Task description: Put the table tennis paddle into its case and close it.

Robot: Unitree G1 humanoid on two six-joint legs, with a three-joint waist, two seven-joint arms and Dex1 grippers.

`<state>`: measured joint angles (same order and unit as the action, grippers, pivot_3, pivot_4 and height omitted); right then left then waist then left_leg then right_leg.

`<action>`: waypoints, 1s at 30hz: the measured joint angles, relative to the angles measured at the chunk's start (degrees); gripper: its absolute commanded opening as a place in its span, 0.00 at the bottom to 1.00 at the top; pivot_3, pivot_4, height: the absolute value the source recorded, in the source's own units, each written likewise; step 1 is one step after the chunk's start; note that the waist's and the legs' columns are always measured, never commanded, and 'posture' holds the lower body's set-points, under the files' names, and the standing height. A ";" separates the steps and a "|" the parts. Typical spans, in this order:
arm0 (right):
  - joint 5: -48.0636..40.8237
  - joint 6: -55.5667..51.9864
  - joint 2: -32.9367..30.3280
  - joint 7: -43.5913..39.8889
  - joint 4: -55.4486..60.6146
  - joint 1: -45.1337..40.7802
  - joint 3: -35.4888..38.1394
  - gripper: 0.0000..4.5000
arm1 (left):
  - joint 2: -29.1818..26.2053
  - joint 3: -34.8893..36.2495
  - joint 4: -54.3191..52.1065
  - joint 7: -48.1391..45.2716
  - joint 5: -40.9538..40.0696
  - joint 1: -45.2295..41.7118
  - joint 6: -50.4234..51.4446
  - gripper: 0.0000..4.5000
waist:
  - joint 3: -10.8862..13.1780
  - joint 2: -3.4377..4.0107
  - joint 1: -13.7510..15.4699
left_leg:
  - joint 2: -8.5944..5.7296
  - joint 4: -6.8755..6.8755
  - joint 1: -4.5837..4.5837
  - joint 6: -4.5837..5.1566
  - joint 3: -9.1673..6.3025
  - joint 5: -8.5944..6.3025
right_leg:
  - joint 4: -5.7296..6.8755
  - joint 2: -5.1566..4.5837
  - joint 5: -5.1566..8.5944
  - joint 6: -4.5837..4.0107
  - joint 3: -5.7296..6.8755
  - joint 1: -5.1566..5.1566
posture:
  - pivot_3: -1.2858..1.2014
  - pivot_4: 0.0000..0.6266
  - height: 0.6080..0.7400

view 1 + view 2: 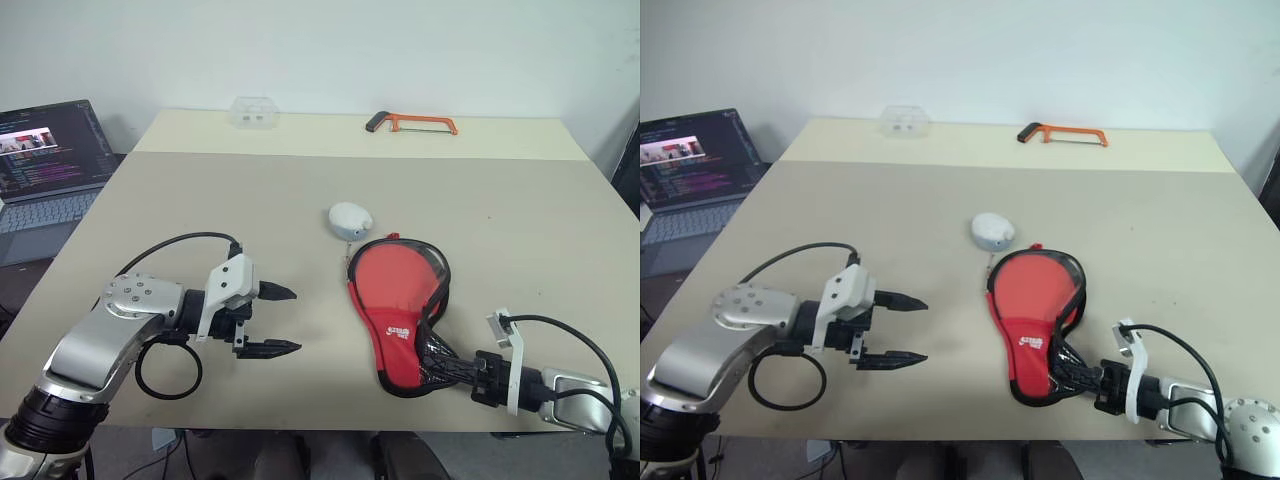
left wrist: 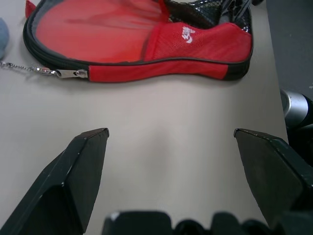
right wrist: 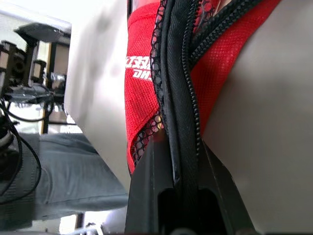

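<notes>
case (image 1: 398, 305) on table (image 1: 520, 230), hacksaw (image 1: 412, 123) far behind

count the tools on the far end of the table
1: an orange hacksaw lies at the far edge, right of centre. A small clear box sits left of it, its contents too small to tell.

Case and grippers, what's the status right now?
Left gripper open, hovering beside case. Right gripper shut on case's narrow end. Case unzipped along one edge. Small grey-white object near its round end.

head pair overlooks table (image 1: 300, 190), wrists close
</notes>
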<state>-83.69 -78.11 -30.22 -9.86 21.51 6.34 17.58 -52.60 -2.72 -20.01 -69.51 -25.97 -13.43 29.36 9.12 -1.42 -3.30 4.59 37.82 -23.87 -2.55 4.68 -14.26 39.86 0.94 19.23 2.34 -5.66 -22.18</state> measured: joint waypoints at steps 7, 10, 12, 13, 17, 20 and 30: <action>-7.24 4.45 -1.10 5.10 1.92 3.86 -4.49 0.00 | -0.12 0.10 0.02 0.05 0.07 0.74 -0.61 1.00 | -0.06 -0.10 -0.03 | 0.03 0.00 0.00 0.00 -0.03 0.00 | 0.00 0.00 0.01 -0.01 0.00 0.00 | 0.52 0.24 1.00; -10.21 5.84 -2.95 5.92 2.63 4.97 -7.48 0.00 | -0.13 0.10 0.09 0.04 0.15 0.69 -1.07 1.00 | -0.06 -0.11 -0.04 | 0.03 0.00 0.00 0.01 -0.01 0.00 | 0.00 -0.01 0.01 -0.01 0.00 0.00 | 0.52 0.24 1.00; -11.84 7.13 -4.20 6.40 2.74 5.42 -8.79 0.00 | -0.18 0.10 0.25 0.00 0.36 0.64 -1.20 1.00 | -0.06 -0.11 -0.03 | 0.03 0.02 0.00 0.01 -0.01 0.00 | 0.01 -0.02 0.01 -0.01 -0.01 0.00 | 0.52 0.24 1.00; -12.21 7.53 -4.71 6.41 2.76 5.51 -9.36 0.00 | -0.25 0.10 0.33 -0.05 0.39 0.58 -1.22 1.00 | -0.07 -0.11 -0.03 | 0.04 0.02 0.00 0.01 -0.02 0.00 | 0.01 -0.02 0.01 -0.01 0.00 0.00 | 0.52 0.24 1.00; -14.38 9.82 -7.06 6.45 3.35 6.03 -11.75 0.00 | -0.56 0.10 0.84 -0.44 0.53 -0.24 -1.24 1.00 | -0.06 -0.12 -0.02 | 0.03 0.02 -0.01 0.01 -0.03 0.00 | 0.01 -0.02 0.01 -0.01 0.00 0.00 | 0.52 0.24 1.00; -14.48 11.00 -8.22 6.33 4.18 6.66 -13.17 0.00 | -0.81 0.10 0.81 -0.84 0.53 -0.31 -1.20 1.00 | -0.06 -0.12 -0.03 | 0.06 0.01 0.00 0.01 -0.03 0.00 | 0.01 -0.02 0.01 -0.01 0.00 0.00 | 0.52 0.24 1.00; -11.69 12.71 -13.13 0.55 4.20 3.49 -14.42 0.07 | -0.92 0.09 0.11 0.37 0.55 0.52 -0.79 1.00 | -0.05 -0.14 -0.01 | 0.06 0.04 0.00 0.01 -0.05 0.00 | 0.02 -0.03 0.01 -0.01 0.01 0.01 | 0.52 0.24 1.00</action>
<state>-95.38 -65.40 -43.36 -9.31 25.72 9.83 3.17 -53.52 -2.63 -19.90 -69.13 -25.42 -12.90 28.57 9.07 -1.56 -3.31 4.65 37.86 -23.87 -2.54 4.62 -14.26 39.89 0.91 19.23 2.33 -5.65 -22.17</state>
